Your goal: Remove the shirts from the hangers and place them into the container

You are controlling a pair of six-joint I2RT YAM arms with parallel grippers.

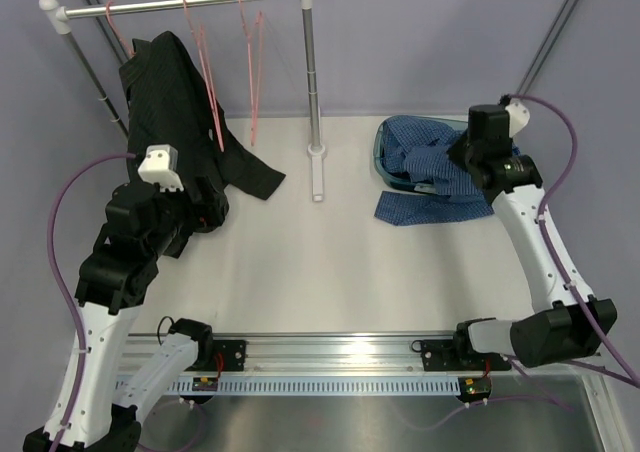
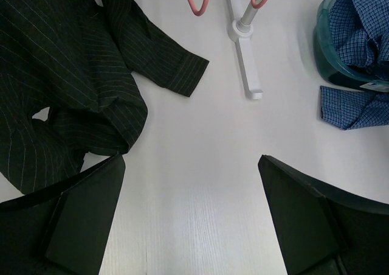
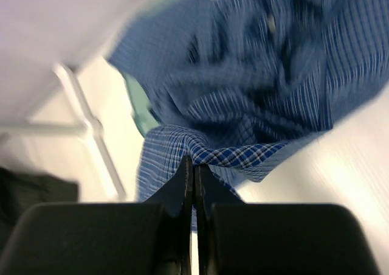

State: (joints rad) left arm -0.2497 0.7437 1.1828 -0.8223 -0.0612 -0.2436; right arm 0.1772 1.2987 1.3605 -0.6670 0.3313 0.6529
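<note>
A black pin-striped shirt (image 1: 165,82) (image 2: 67,74) hangs from the leftmost pink hanger (image 1: 118,30), and its hem and a sleeve trail onto the table. Two bare pink hangers (image 1: 207,82) (image 1: 252,72) hang beside it. A blue checked shirt (image 1: 435,162) (image 3: 261,74) lies bunched in the teal container (image 1: 383,157) (image 2: 328,62), with one part (image 2: 352,107) spilling over the near rim onto the table. My right gripper (image 1: 457,157) (image 3: 194,162) is shut on a fold of that blue shirt. High over bare table, my left gripper (image 1: 200,207) (image 2: 191,214) stands open beside the black shirt's hem.
The white-and-silver rail (image 1: 185,4) stands at the back left. Its right post and foot (image 1: 317,162) (image 2: 246,56) reach into the table's middle, between the black shirt and the container. A metal track (image 1: 330,357) runs along the near edge.
</note>
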